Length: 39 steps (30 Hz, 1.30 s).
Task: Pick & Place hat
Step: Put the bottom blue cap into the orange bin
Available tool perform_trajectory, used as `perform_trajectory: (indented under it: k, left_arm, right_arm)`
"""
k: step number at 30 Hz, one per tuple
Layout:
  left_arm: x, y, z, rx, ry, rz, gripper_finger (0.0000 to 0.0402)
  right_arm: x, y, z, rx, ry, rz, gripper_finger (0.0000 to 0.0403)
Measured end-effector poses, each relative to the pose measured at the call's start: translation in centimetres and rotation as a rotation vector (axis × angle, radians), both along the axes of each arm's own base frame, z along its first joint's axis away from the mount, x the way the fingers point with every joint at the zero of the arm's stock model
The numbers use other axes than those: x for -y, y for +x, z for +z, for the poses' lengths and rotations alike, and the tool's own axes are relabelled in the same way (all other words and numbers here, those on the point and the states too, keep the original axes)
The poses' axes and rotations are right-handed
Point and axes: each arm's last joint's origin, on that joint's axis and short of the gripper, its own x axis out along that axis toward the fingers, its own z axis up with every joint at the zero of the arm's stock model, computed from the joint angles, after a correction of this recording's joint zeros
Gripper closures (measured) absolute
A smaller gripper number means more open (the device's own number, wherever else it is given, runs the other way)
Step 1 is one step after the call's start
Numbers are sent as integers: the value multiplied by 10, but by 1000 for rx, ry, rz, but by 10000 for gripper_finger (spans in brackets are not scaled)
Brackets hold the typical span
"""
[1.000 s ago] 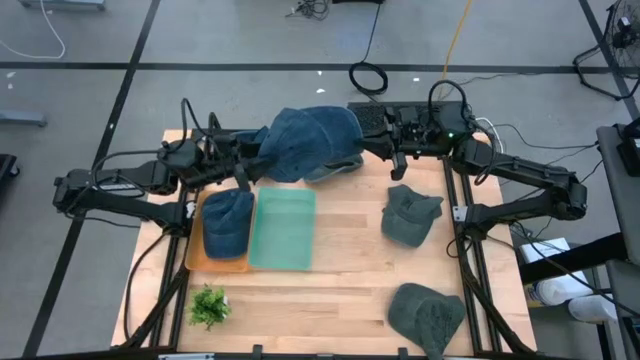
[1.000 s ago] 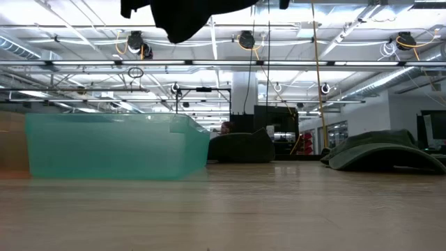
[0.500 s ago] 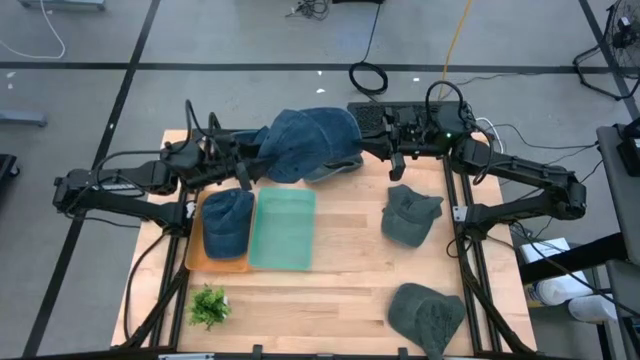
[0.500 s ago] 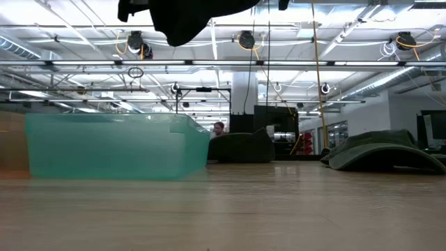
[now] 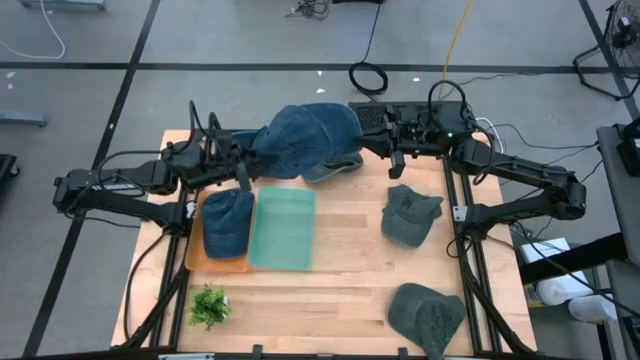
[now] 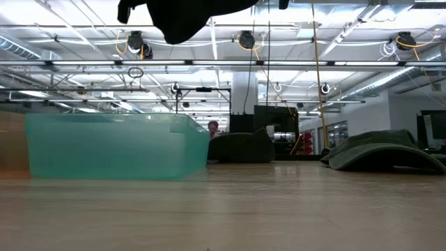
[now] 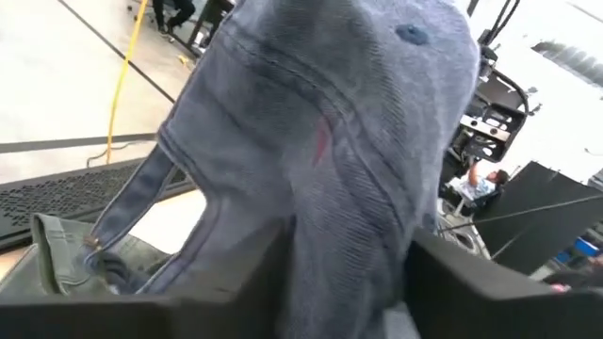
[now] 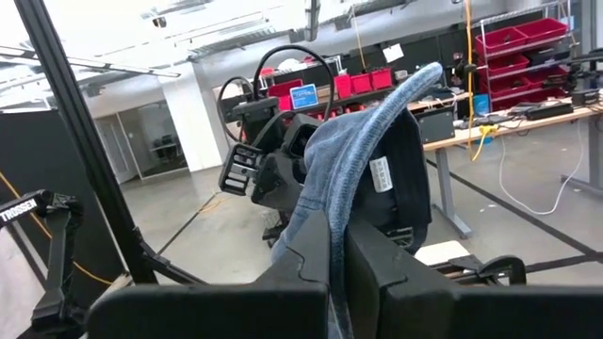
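A blue denim hat [image 5: 305, 140] hangs in the air over the table's far edge, between my two grippers. My left gripper [image 5: 250, 160] is closing on its left side and my right gripper [image 5: 368, 142] is shut on its right side. In the low view the hat [image 6: 181, 14] shows as a dark shape at the top, well above the table. A second blue hat [image 5: 228, 222] lies in an orange tray [image 5: 195, 262]. Beside that tray stands a teal bin [image 5: 283, 228]. My left gripper [image 7: 344, 282] is closing on a fold of the hat's crown cloth [image 7: 349, 226] between its two fingers, next to the back strap [image 7: 141, 198]. It comes level from the table's left, and the hat is lifted clear. My right gripper [image 8: 336, 273] pinches the hat's rim edge [image 8: 325, 188] between its two fingers, close to the inner label [image 8: 382, 174]. It comes level from the table's right. The hat rises from the fingers, clear of the table.
A green hat [image 5: 335, 168] lies under the held one at the far edge, another green hat [image 5: 410, 215] on the right, a third [image 5: 425, 315] at the near right corner. A small green plant [image 5: 208, 305] stands near left. Bare wood [image 5: 340, 270] lies in the middle.
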Motion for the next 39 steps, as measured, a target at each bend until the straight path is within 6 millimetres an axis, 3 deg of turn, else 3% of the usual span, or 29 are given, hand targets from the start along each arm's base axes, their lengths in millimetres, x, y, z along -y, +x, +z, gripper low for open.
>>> perform_trajectory:
  k: [6, 7, 13, 21, 29, 33, 39]
  left_arm:
    - [2, 1, 0, 5, -1, -73, 371]
    - [2, 1, 1, 11, -1, -81, 380]
    - [5, -1, 10, 6, 14, -177, 382]
    - [7, -23, 55, -246, 14, -192, 382]
    - [12, -42, 92, -417, -30, -279, 382]
    - [14, -45, 98, -491, -70, -357, 382]
    - [16, -42, 92, -659, -163, -401, 382]
  right_arm:
    - [0, 1, -1, -5, 6, 2, 402]
    - [0, 1, -1, -5, 6, 2, 401]
    - [0, 1, -1, -3, 21, 4, 384]
    - [-1, -1, -2, -24, 106, 29, 334]
    - [-9, -12, 6, -1, -43, 162, 290]
    - [-11, -16, 10, 15, -55, 157, 285]
    - [-12, -21, 13, 28, -62, 156, 285]
